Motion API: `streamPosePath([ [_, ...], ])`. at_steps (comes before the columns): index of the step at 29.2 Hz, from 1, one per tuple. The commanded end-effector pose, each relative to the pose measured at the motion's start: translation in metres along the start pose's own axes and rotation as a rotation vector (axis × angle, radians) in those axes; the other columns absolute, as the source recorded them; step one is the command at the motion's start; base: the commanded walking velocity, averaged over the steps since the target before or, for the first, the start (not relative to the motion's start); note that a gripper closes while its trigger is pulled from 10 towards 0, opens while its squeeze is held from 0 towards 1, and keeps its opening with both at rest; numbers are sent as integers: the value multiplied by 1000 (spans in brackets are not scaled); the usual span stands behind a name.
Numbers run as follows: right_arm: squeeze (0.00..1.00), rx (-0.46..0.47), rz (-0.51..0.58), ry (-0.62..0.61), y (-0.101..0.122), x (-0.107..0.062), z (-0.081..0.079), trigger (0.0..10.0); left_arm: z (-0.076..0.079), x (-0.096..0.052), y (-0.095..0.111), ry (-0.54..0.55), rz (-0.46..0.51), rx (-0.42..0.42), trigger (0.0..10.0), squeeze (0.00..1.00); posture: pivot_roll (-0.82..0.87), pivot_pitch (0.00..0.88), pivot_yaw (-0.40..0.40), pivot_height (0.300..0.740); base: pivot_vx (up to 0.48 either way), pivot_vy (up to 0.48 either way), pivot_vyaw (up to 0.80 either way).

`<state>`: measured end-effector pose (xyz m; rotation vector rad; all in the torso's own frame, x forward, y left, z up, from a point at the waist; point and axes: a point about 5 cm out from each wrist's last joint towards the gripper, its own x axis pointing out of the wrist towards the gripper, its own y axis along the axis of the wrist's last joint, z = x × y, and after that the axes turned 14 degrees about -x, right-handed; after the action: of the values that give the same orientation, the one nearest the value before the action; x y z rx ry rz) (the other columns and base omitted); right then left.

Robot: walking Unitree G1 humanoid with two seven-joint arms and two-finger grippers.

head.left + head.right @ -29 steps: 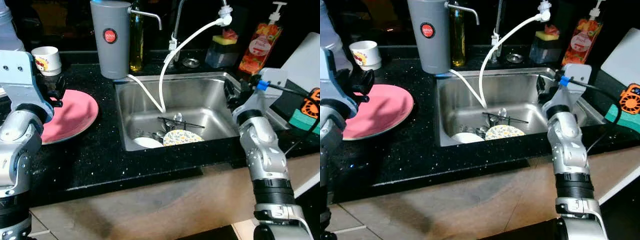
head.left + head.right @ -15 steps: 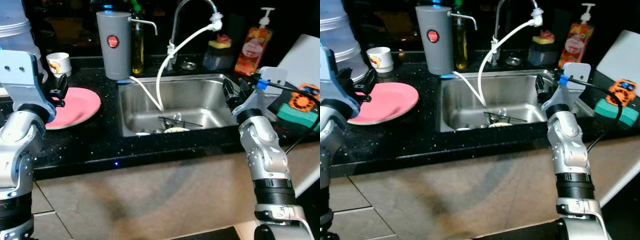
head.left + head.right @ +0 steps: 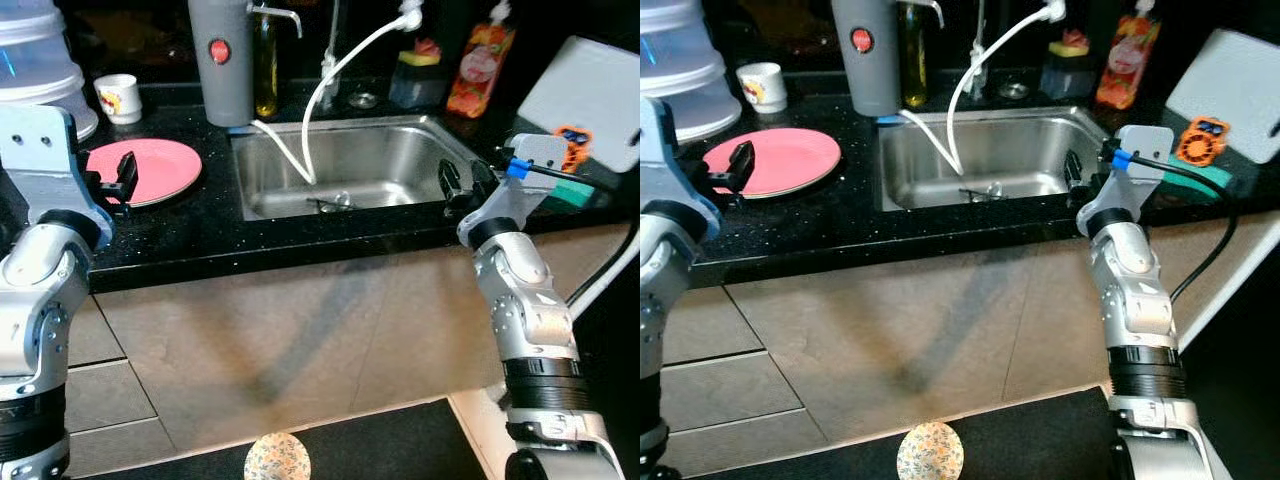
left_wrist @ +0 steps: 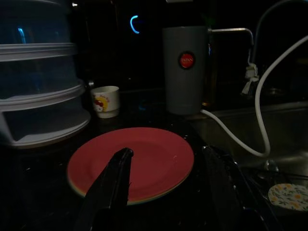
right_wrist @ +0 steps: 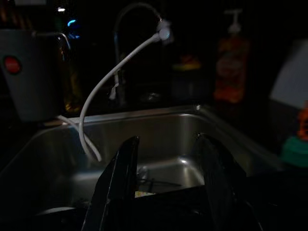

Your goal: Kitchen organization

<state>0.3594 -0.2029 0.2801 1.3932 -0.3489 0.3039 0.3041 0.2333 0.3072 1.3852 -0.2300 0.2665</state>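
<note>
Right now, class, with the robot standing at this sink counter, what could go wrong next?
1. A floral plate lies on the floor near the robot's feet; a step could crush it.
2. The left gripper, jaws open, hovers beside the pink plate; a nudge might slide it.
3. The white hose loops into the sink; the right gripper might snag it reaching in.

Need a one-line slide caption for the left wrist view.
Open left hand poised over a pink plate on the dark counter, grey dispenser behind.

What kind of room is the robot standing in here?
Most likely a home kitchen: a steel sink with dishes in it, a pink plate on the black counter, and a soap pump bottle.
</note>
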Motion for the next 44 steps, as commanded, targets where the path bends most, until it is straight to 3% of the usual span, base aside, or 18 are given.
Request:
streamPosePath([
  [1, 0, 12, -2, 20, 0, 1, -6, 10000, 1, -2, -6, 5, -30, -9, 10000, 0, -3, 80, -53, 740, 0, 0, 0],
  [18, 0, 0, -60, 67, -10, -3, -12, 10000, 12, -7, -28, 3, -126, -22, 10000, 0, 6, 95, -50, 740, 0, -28, 0],
  [30, 0, -5, -67, 60, -12, -7, -11, 10000, 2, -12, -23, 75, -43, -59, 10000, 0, 7, 99, -47, 740, 0, -120, 0],
  [36, 0, -11, -75, 72, -16, -13, -11, 10000, 11, -25, -37, 31, -107, -43, 10000, 0, 7, 103, -48, 740, 0, 0, 0],
  [39, 0, -12, -88, 50, -21, -27, -9, 10000, 16, -42, -44, 9, -131, -15, 10000, 0, 3, 107, -46, 740, 0, 0, 0],
  [44, 0, 14, -84, 18, -30, -55, -7, 10000, 23, -73, -48, -55, -128, -69, 10000, 0, 5, 117, -44, 740, 0, 0, 0],
])
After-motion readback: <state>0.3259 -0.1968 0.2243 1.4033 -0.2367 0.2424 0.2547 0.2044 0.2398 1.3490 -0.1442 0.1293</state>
